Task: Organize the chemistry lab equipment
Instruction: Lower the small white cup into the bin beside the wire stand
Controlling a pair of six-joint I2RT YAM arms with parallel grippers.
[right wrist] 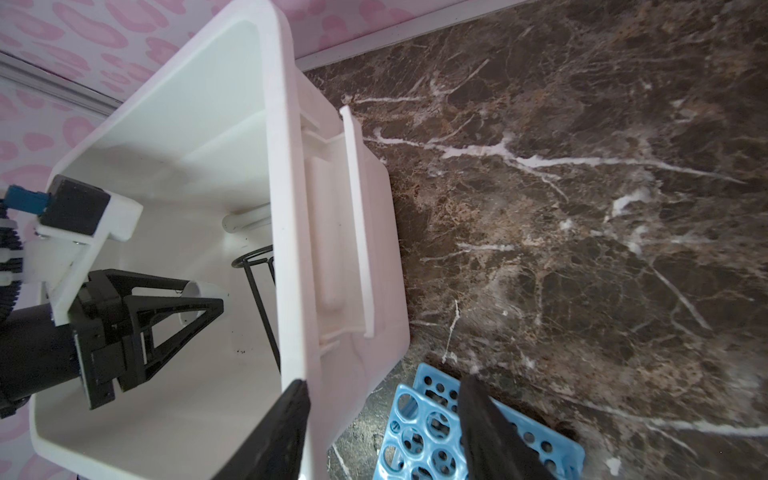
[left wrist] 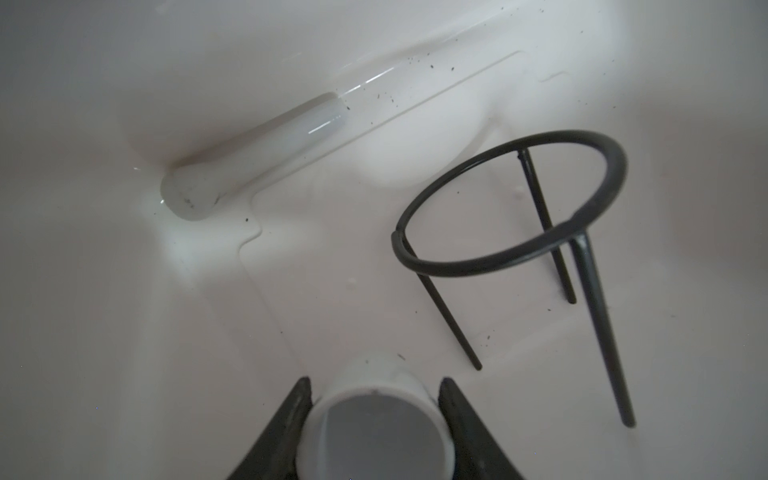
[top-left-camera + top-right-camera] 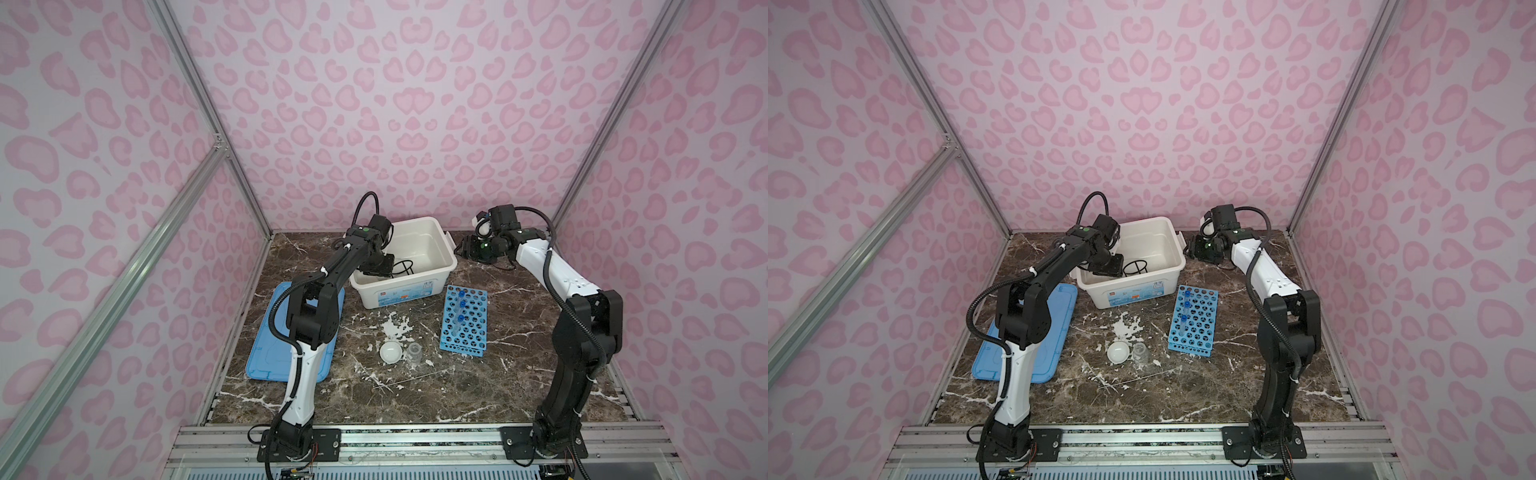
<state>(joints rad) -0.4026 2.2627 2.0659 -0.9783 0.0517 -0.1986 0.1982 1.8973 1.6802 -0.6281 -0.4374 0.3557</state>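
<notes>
Toward the front of the table [image 3: 457, 395], the dish [image 3: 391, 352] and small beaker [image 3: 414, 354] sat side by side, nothing reaching for them. Behind them the blue rack [image 3: 467, 328] carried the capped tubes [image 3: 460, 307], nearer the right arm [image 3: 557, 274]. Down in the white box [image 3: 415, 243], the left claw [image 2: 376, 382] gripped the cup [image 2: 374, 436] by its sides. The wire stand [image 2: 615, 170] stood just beside, and the pestle [image 2: 262, 151] lay lengthwise against the box's side beyond. Far right, the right claw [image 1: 384, 380] hung open, empty.

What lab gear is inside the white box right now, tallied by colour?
White: 2 (pestle, cup)
Black: 1 (ring stand)
Total: 3
</notes>
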